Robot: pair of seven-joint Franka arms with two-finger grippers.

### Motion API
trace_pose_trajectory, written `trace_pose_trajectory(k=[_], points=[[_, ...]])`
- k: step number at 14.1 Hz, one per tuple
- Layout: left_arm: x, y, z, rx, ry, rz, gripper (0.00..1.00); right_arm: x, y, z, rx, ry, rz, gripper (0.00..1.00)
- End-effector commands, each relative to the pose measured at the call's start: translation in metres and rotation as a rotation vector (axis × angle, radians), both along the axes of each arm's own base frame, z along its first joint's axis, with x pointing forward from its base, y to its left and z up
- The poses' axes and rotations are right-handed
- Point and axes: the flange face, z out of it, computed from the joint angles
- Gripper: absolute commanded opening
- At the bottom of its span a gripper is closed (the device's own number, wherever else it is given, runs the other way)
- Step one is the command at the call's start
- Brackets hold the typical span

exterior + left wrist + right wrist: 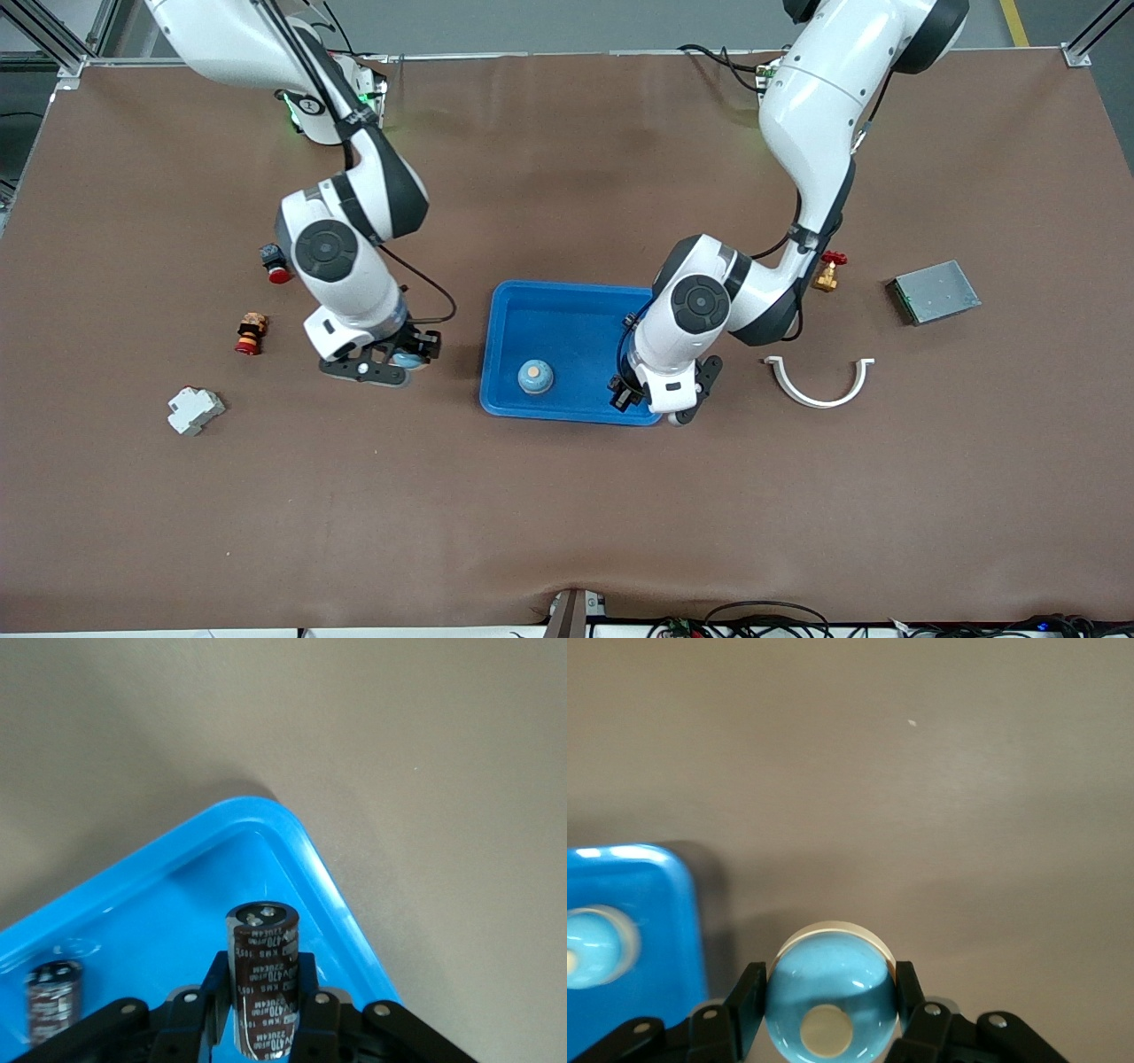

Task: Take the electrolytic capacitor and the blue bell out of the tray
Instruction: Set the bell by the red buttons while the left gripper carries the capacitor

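The left gripper (pixel 266 1028) grips the capacitor (pixel 263 979) above the tray (pixel 567 306) corner. The right gripper (pixel 824 1023) grips a bell (pixel 826 997) over the table (pixel 567 514). Both should lower slowly, then let go.

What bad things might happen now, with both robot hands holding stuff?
1. The left pincer grips the dark cylindrical electrolytic capacitor low over the bright-blue plastic tray, at its corner; it might bump the rim on the way out.
2. The right pincer squeezes a round, shiny light-blue bell over the brown table; the smooth dome might slip out and roll.
3. A second light-blue bell sits in the tray, so it could get forgotten.
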Motion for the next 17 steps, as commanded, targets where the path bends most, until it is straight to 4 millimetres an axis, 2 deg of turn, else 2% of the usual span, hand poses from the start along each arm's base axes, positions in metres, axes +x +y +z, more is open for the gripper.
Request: trace_pose_trajectory(k=[1, 3, 6, 9, 11, 14, 17], points=[[-0.002, 0.018, 0.033, 0.035, 0.035, -0.106, 0.00, -0.024, -0.037, -0.007, 0.006, 0.017, 0.042, 0.00], [0.001, 0.043, 0.056, 0.061, 0.068, -0.220, 0.00, -0.022, -0.076, -0.015, 0.013, 0.045, 0.058, 0.00], [-0.002, 0.081, 0.081, 0.085, 0.120, -0.373, 0.00, -0.024, -0.123, -0.026, 0.110, 0.090, 0.093, 0.00], [-0.016, 0.128, 0.099, 0.089, 0.120, -0.517, 0.00, -0.029, -0.159, -0.029, 0.120, 0.098, 0.136, 0.00], [-0.023, 0.166, 0.103, 0.097, 0.119, -0.622, 0.00, -0.029, -0.180, -0.034, 0.118, 0.086, 0.167, 0.00], [-0.023, 0.219, 0.092, 0.157, 0.127, -0.767, 0.00, -0.033, -0.209, -0.050, 0.103, 0.014, 0.205, 0.00], [-0.011, 0.260, 0.079, 0.160, 0.133, -0.866, 0.00, -0.031, -0.214, -0.062, 0.092, -0.010, 0.211, 0.00]])
